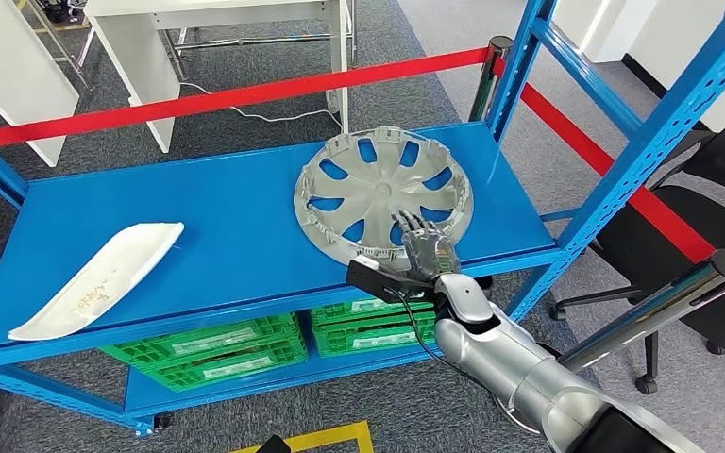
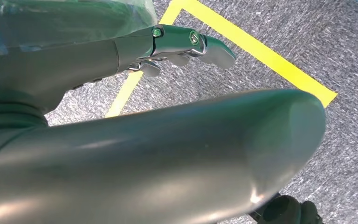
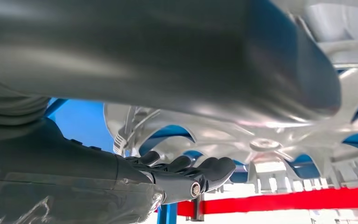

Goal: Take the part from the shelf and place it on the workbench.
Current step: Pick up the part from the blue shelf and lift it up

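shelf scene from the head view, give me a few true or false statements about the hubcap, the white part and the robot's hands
1. The silver hubcap lies on the blue shelf. True.
2. The right hand is at the hubcap's near edge. True.
3. The white part rests on top of the hubcap. False: it lies apart, at the shelf's other end.
4. Green crates sit on the top level. False: they sit on the level below.
5. The left hand holds the hubcap. False: it holds nothing, above grey carpet.
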Tool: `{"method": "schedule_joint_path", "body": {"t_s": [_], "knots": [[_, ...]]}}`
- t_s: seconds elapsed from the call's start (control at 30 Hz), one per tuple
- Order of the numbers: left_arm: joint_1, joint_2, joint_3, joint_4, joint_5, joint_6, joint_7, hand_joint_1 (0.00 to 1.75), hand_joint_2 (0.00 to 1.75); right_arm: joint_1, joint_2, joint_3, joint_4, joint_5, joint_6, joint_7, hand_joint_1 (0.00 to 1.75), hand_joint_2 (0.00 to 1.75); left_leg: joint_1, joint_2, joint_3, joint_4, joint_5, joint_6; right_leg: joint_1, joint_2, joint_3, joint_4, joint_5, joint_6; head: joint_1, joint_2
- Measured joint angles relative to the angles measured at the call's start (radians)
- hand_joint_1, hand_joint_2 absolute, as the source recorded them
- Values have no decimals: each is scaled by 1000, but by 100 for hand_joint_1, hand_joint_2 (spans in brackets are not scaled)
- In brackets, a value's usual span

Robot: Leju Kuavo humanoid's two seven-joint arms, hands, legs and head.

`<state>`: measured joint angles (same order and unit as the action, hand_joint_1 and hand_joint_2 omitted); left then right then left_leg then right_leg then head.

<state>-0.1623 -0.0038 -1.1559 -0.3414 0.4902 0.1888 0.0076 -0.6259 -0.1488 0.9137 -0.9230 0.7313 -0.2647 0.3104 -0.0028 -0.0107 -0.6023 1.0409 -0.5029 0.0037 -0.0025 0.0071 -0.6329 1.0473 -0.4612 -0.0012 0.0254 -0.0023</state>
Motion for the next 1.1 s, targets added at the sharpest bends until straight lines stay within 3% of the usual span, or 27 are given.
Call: {"method": "schedule_joint_path", "body": {"t_s": [0.37, 1.0, 1.1], "knots": [[1, 0, 0, 0, 4, 0, -8, 0, 0, -12, 1, -5, 21, -86, 47, 43, 0, 0, 0, 0, 1, 0, 0, 0, 0, 0, 1, 0, 0, 0, 0, 0], [0, 0, 0, 0, 5, 0, -12, 0, 0, -18, 1, -4, 22, -93, 65, 49, 0, 0, 0, 0, 2, 0, 0, 0, 0, 0, 2, 0, 0, 0, 0, 0], [0, 0, 0, 0, 4, 0, -13, 0, 0, -20, 1, -3, 22, -104, 66, 49, 0, 131, 0, 0, 3, 0, 0, 0, 0, 0, 3, 0, 0, 0, 0, 0]]}}
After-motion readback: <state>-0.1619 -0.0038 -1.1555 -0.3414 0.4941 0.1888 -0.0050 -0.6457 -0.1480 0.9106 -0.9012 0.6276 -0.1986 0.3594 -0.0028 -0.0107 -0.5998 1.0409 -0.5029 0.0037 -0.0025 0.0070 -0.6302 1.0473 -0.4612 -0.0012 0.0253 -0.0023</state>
